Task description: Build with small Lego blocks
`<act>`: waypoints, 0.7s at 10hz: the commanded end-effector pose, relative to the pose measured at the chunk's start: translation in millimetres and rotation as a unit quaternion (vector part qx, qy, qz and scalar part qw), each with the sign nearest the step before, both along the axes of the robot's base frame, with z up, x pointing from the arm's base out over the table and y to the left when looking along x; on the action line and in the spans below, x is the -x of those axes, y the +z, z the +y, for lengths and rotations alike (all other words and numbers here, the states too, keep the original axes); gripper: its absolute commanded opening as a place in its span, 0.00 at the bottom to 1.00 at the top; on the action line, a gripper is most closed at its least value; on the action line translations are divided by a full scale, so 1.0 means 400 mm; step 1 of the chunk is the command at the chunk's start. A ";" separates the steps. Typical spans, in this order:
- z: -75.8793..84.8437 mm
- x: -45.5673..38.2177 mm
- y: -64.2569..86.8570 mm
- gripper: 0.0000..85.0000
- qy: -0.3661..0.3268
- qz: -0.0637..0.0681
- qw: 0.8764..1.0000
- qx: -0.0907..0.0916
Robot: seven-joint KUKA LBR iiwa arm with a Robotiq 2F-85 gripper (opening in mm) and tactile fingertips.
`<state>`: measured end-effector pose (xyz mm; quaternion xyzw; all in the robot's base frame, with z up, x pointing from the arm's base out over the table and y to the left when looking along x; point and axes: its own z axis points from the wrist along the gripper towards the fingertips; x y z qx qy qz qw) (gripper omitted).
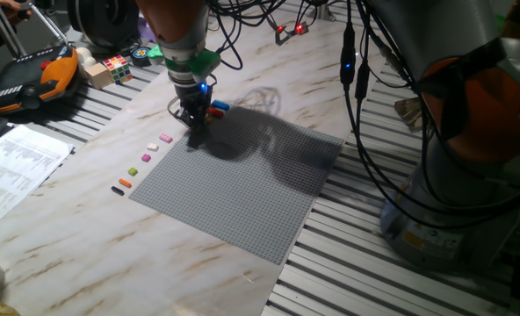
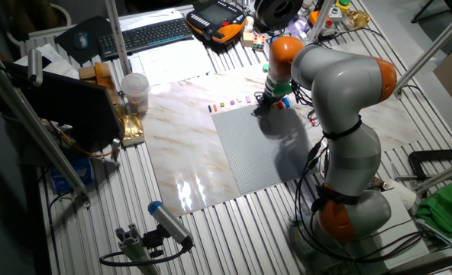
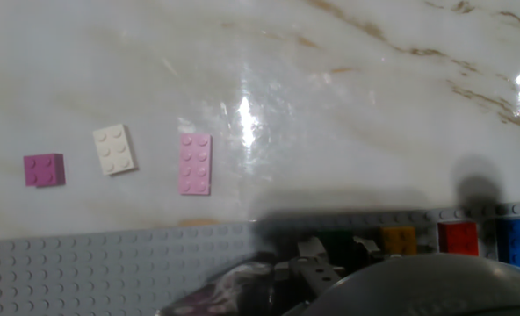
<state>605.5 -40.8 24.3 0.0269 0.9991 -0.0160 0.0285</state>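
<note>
Jaws (image 1: pixel 192 117) state unclear, low at baseplate (image 1: pixel 242 189) edge; pink brick (image 3: pixel 195 163) on table.

Magenta block (image 3: pixel 44 169), white block (image 3: pixel 114 148), pink block (image 3: pixel 195 163) on marble; baseplate (image 3: pixel 84 268) below.

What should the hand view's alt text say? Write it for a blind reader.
Three small Lego blocks lie apart on a marble table: magenta block, white block, pink block. Below, the grey baseplate edge carries yellow, red and blue blocks.
</note>
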 end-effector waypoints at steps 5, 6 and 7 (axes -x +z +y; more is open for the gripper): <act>-0.002 0.003 -0.002 0.01 -0.001 0.000 1.000 0.001; -0.002 0.004 -0.002 0.01 -0.001 0.000 1.000 0.001; -0.002 0.004 -0.003 0.01 -0.001 0.000 1.000 0.000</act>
